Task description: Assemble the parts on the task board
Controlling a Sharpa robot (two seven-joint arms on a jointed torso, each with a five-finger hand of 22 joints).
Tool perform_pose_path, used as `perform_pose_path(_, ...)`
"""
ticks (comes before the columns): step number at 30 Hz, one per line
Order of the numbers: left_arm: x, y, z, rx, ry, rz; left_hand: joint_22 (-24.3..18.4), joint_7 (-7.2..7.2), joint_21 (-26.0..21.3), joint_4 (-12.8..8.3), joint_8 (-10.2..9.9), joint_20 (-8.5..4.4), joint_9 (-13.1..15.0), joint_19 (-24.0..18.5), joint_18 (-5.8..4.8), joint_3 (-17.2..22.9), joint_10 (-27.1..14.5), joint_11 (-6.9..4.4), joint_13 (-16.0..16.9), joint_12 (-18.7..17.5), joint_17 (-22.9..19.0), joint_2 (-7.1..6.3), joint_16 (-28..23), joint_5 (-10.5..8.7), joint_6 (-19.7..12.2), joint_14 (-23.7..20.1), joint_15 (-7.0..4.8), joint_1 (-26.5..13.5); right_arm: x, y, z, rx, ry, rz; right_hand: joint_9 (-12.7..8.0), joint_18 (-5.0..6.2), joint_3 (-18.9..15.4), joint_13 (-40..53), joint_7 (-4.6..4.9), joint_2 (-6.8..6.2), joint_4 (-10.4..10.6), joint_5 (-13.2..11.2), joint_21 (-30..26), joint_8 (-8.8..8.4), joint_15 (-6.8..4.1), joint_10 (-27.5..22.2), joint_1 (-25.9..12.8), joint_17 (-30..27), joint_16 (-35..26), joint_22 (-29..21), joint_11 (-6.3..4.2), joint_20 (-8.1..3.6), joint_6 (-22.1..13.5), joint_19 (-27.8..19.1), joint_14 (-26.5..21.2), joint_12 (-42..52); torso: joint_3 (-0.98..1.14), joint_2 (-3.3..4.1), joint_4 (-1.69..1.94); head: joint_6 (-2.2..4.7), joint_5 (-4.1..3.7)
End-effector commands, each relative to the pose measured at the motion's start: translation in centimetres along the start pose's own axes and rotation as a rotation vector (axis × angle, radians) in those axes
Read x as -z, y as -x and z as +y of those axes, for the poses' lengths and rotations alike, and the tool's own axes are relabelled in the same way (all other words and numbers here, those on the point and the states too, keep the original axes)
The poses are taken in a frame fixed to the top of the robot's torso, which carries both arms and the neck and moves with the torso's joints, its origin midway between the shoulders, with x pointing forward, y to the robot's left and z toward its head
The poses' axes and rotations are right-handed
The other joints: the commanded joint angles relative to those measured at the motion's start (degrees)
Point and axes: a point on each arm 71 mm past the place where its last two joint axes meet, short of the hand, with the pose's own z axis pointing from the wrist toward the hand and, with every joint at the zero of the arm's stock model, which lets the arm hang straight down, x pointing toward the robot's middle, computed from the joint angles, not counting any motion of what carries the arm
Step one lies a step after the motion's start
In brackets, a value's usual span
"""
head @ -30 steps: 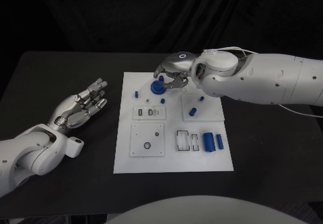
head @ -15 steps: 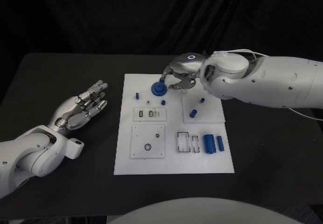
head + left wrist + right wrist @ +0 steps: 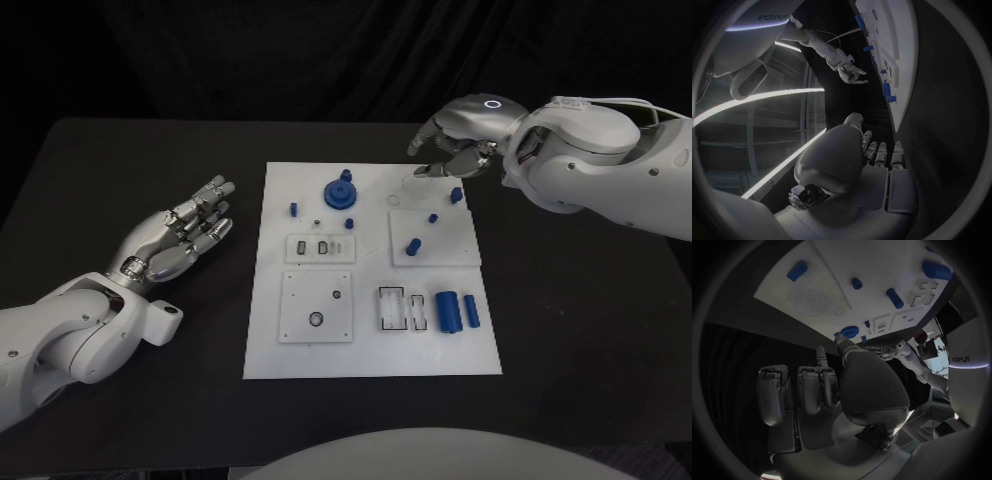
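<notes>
The white task board (image 3: 372,350) lies in the middle of the black table. A round blue part (image 3: 340,192) stands near its far edge, with small blue pegs (image 3: 293,209) around it. My right hand (image 3: 456,150) hovers over the board's far right corner, fingers apart and holding nothing; a short blue part (image 3: 456,194) lies just below it. In the right wrist view the fingers (image 3: 811,390) are bare, above the board (image 3: 879,265) and that short part (image 3: 797,271). My left hand (image 3: 180,232) rests open, palm inward, left of the board.
Two blue cylinders (image 3: 457,308) lie side by side at the board's near right, beside a rectangular slot (image 3: 391,306). Another blue part (image 3: 414,243) sits on the right inset plate. The left inset plates (image 3: 316,304) carry small holes and a ring.
My right hand has left the round blue part and moved right and away to the board's far right corner. The round part stays in place. The left hand has hardly moved.
</notes>
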Motion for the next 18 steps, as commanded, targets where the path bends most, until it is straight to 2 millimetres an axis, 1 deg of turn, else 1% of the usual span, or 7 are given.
perform_pose_path(1,0.1,-0.1,-1.4,0.008,-0.174,0.002,-0.1,0.24,-0.2,0.0,0.2,0.43,0.1,0.2,0.09,0.3,0.1,0.32,0.0,0.0,-0.1,-0.05,-0.2,0.19,0.3,0.0,0.32,-0.4,1.1,-0.3,-1.5,-0.015,-0.078,-0.047,-0.1,-0.91,-0.4,15.1,-0.03,-0.27,0.7,-0.7,0.2,-0.02,-0.57,6.2,-0.6,15.1,0.2,15.1,-0.45,-0.48,0.2,5.9,6.1,0.2,-0.06,-0.02,0.05,0.19,-0.27)
perform_pose_path(3,0.1,-0.1,-1.4,0.008,-0.176,0.002,-0.1,0.24,-0.2,0.0,0.2,0.43,0.1,0.2,0.09,0.3,0.1,0.32,0.0,0.0,-0.1,-0.05,-0.2,0.19,0.3,0.0,0.32,-0.4,1.6,-0.6,-2.2,-0.018,-0.099,-0.056,-0.2,-0.91,-0.7,15.1,-0.04,-0.43,1.2,-1.2,0.2,-0.15,-0.61,6.2,-0.7,15.1,0.2,15.1,-0.48,-0.51,0.1,5.9,6.1,0.2,-0.04,0.02,-0.20,0.20,-0.20)
perform_pose_path(5,0.1,-0.1,-1.4,0.009,-0.177,0.003,-0.1,0.24,-0.2,0.0,0.2,0.44,0.1,0.2,0.09,0.3,0.1,0.31,0.0,0.0,-0.1,-0.04,-0.2,0.19,0.3,0.0,0.32,-0.4,2.1,-0.9,-2.9,-0.019,-0.121,-0.060,-0.4,-0.91,-1.2,15.1,-0.15,-0.75,2.0,-2.0,0.2,-0.58,-0.70,6.2,-0.8,15.1,0.2,15.1,-0.56,-0.58,-0.4,5.9,6.1,0.2,-0.02,0.05,-0.27,0.11,-0.13)
perform_pose_path(7,0.0,-0.2,-1.4,0.014,-0.178,0.002,-0.1,0.26,-0.2,0.1,0.2,0.45,0.1,0.2,0.09,0.3,0.1,0.31,0.0,0.0,-0.1,0.00,-0.2,0.21,0.3,0.0,0.33,-0.5,2.6,-1.3,-3.5,-0.023,-0.143,-0.058,-0.8,-0.91,-2.0,15.1,-0.33,-1.17,3.6,-3.9,0.2,-1.19,-0.90,6.2,-0.8,15.1,0.2,15.1,-0.74,-0.76,-1.1,5.9,6.1,0.2,0.02,0.03,-0.21,0.00,-0.17)
perform_pose_path(9,0.0,-0.2,-1.4,0.017,-0.178,0.001,-0.1,0.28,-0.2,0.1,0.2,0.46,0.1,0.2,0.09,0.3,0.2,0.32,0.0,0.0,-0.1,0.03,-0.2,0.24,0.3,0.0,0.33,-0.5,2.9,-1.6,-3.9,-0.025,-0.155,-0.053,-0.9,-0.91,-2.2,15.1,-0.33,-1.39,4.3,-4.3,0.2,-1.42,-0.93,6.2,-0.8,15.1,0.2,15.1,-0.78,-0.81,-1.3,5.9,6.1,0.2,0.06,0.00,-0.19,-0.06,-0.25)
perform_pose_path(14,-0.1,-0.1,-1.3,0.020,-0.179,-0.001,-0.1,0.43,-0.2,0.4,0.2,0.58,0.0,0.2,0.15,-1.0,0.2,0.46,0.0,0.0,-0.1,1.26,-0.2,-4.73,0.4,0.0,0.40,-4.4,3.6,-2.5,-4.5,-0.033,-0.177,-0.035,-1.0,-0.91,-2.4,15.1,-0.37,-1.50,4.8,-4.5,0.2,-1.62,-0.96,6.2,-0.7,15.1,0.2,15.1,-0.81,-0.84,-1.6,5.9,6.1,0.2,0.03,-0.02,-0.21,-0.26,-0.15)
perform_pose_path(18,-0.1,0.0,-1.3,0.019,-0.178,-0.002,-0.1,0.43,-0.2,0.5,0.2,0.57,0.0,0.2,0.15,-1.4,0.2,0.45,0.0,0.0,-0.1,1.69,-0.2,-5.51,0.4,0.0,0.40,-5.3,4.0,-2.9,-4.7,-0.037,-0.178,-0.032,-1.1,-0.91,-2.5,15.1,-0.38,-1.61,5.1,-4.5,0.2,-1.72,-0.98,6.2,-0.6,15.1,0.2,15.1,-0.82,-0.86,-1.7,5.9,6.1,0.2,0.01,0.04,-0.14,-0.29,-0.30)
